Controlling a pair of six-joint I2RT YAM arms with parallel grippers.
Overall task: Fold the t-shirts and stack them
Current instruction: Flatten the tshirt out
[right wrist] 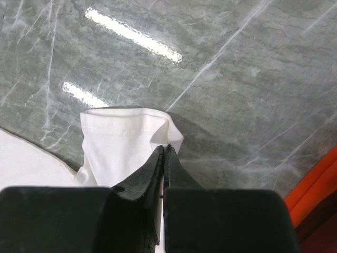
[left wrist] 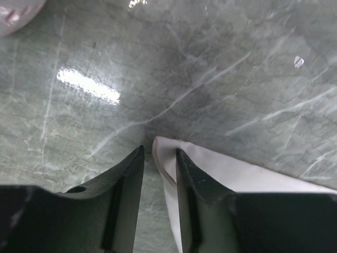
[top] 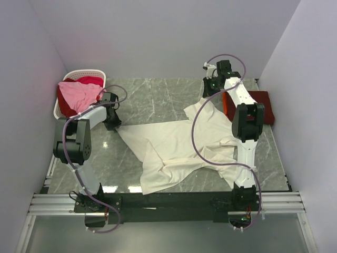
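Large cream-white cloth t-shirt (top: pixel 179 150): unfolded, wrinkled, spread across the middle of the grey marble counter (top: pixel 152 100), with one corner drawn out to the left and the lower hem at the near edge. Its far-right sleeve hem is pinched in the right gripper (right wrist: pixel 164 150). Crumpled pink t-shirt (top: pixel 78 94) is heaped over a red t-shirt (top: pixel 90 80), far left. Dark red t-shirt (top: pixel 261 105) lies folded flat, far right.

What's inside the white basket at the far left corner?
A crumpled pink t-shirt lies on top, with red cloth showing behind and beside it. Anything deeper in the basket is covered.
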